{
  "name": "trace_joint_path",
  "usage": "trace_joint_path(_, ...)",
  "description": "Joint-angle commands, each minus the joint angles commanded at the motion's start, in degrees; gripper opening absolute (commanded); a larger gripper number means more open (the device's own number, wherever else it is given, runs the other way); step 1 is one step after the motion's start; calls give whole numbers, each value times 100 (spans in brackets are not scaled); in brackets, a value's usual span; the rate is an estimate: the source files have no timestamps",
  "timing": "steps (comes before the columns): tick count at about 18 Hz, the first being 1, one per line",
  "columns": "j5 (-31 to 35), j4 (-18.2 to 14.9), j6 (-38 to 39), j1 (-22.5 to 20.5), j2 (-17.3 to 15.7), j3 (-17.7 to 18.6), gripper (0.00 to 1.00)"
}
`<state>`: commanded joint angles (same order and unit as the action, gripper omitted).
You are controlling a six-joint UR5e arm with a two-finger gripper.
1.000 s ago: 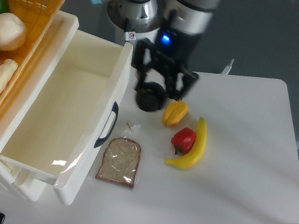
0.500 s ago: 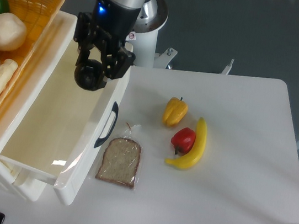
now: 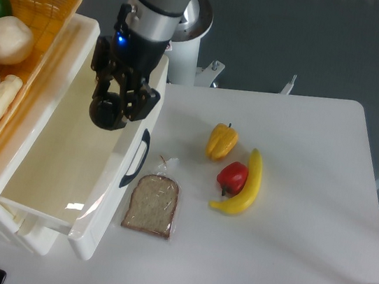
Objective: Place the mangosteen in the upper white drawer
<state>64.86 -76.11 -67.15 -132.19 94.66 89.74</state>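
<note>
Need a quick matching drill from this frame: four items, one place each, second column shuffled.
Items:
1. mangosteen
2. banana
3. bread slice
4. yellow pepper

Places:
A. in a clear bag, beside the drawer handle
B. against the red pepper, on its right
C. in the gripper, over the upper white drawer
D. alone on the table, up from the red pepper

Pairs: 1-C, 2-B, 3-A, 4-D

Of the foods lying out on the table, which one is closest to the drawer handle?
The bagged bread slice. It lies just right of the black handle, while the yellow pepper, red pepper and banana sit farther right.
</note>
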Motion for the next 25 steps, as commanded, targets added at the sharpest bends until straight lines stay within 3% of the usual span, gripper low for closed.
trace_joint_path(4,0,-9,0,132,53,18,4)
trace_joint_path(6,0,-9,0,150,88,44,11)
trace_joint_path(12,0,0,-9,194,150,35,81)
trace_joint_path(13,0,0,-9,194,150,35,100)
trace_joint_path(20,0,-9,0,220,167,18,100)
trace_joint_path(25,-18,105,544,115,150,-105,100)
